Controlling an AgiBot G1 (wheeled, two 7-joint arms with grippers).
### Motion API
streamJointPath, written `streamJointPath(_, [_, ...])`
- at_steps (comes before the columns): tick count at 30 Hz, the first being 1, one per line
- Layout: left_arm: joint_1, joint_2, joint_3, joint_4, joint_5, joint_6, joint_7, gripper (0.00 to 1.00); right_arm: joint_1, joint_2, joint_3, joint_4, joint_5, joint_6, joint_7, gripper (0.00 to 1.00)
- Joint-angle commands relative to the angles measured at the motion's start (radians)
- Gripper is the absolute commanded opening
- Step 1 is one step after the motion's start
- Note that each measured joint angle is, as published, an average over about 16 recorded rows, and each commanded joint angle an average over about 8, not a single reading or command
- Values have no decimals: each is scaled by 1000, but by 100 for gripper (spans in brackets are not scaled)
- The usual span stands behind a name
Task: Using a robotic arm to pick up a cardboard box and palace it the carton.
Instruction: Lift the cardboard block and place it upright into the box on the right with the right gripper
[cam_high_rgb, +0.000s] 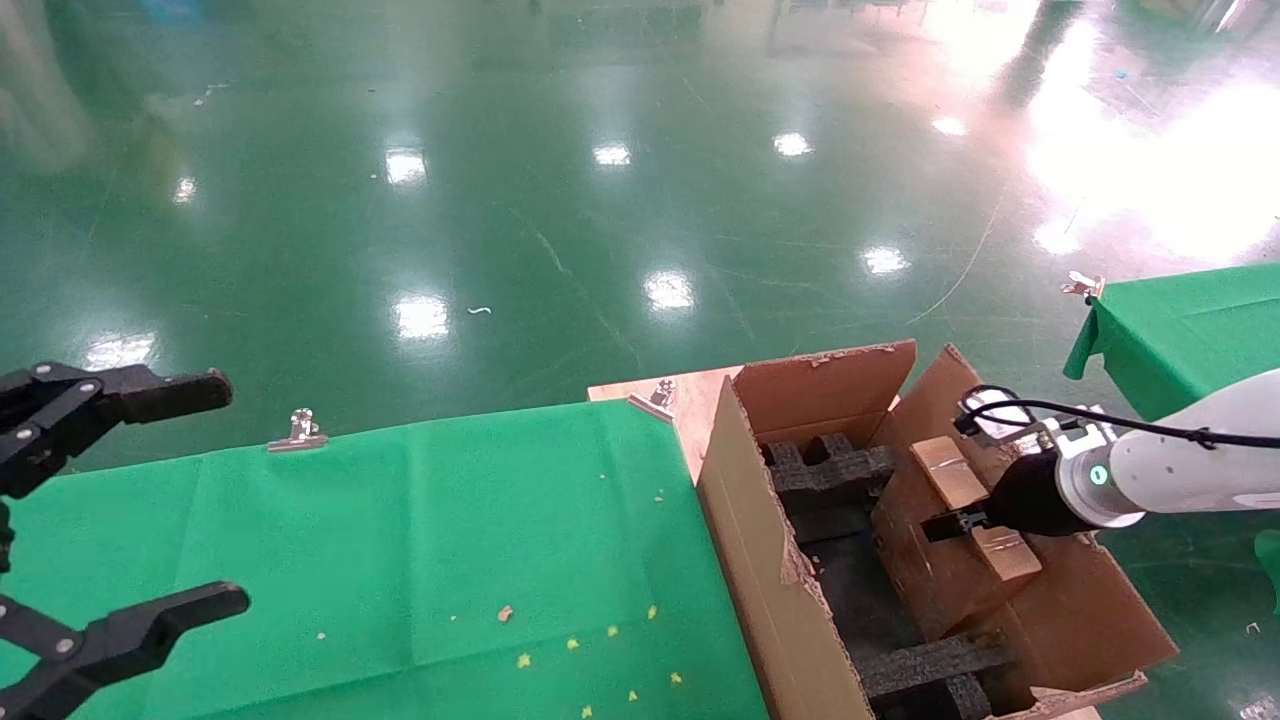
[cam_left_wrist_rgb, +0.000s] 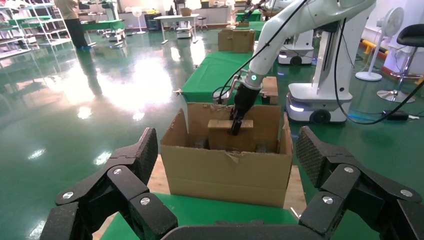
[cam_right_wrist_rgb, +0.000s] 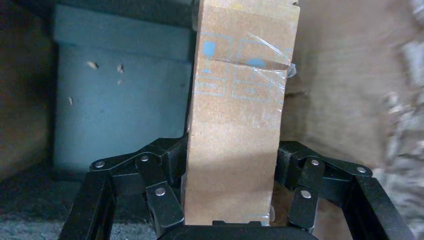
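Note:
The big brown carton (cam_high_rgb: 740, 520) with ragged flaps stands on a wooden board at the green table's right end, with black foam blocks (cam_high_rgb: 830, 470) inside. My right gripper (cam_high_rgb: 960, 522), on the white arm with the teal ring, is shut on the slim taped cardboard box (cam_high_rgb: 935, 575), held on edge inside the carton. The right wrist view shows the box (cam_right_wrist_rgb: 237, 115) clamped between the black fingers (cam_right_wrist_rgb: 172, 160). The left wrist view shows the carton (cam_left_wrist_rgb: 227, 170), box (cam_left_wrist_rgb: 220, 135) and right gripper (cam_left_wrist_rgb: 235, 127). My left gripper (cam_high_rgb: 225, 492) is open and empty, far left above the table.
A green cloth (cam_high_rgb: 450, 540) covers the table, held by metal clips (cam_high_rgb: 297, 432). A second green-covered table (cam_high_rgb: 1190, 330) stands at the right. The floor is glossy green. In the left wrist view a white robot base (cam_left_wrist_rgb: 315, 102) stands behind the carton.

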Motion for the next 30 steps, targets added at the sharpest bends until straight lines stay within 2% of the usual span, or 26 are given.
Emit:
streamJointPath(1, [0,0,0,0,0,0,0,100,-17,-12,5,-23,17,-1,-18,0])
streamJointPath(9, [0,0,0,0,0,0,0,100,-61,-50,19,-95,56,-13,-86,0])
streamJointPath(10, [0,0,0,0,0,0,0,100,-66,-53,21,-103,60,-16,-93,2])
streamJointPath(17, [0,0,0,0,0,0,0,100,-86,-69,32,-139,88,-33,-116,90])
streamJointPath(18, [0,0,0,0,0,0,0,100,-87,-70,33,-141,91,-34,-117,100])
streamJointPath(30, [0,0,0,0,0,0,0,100,-86,-68,31,-137,89,-36,-116,100])
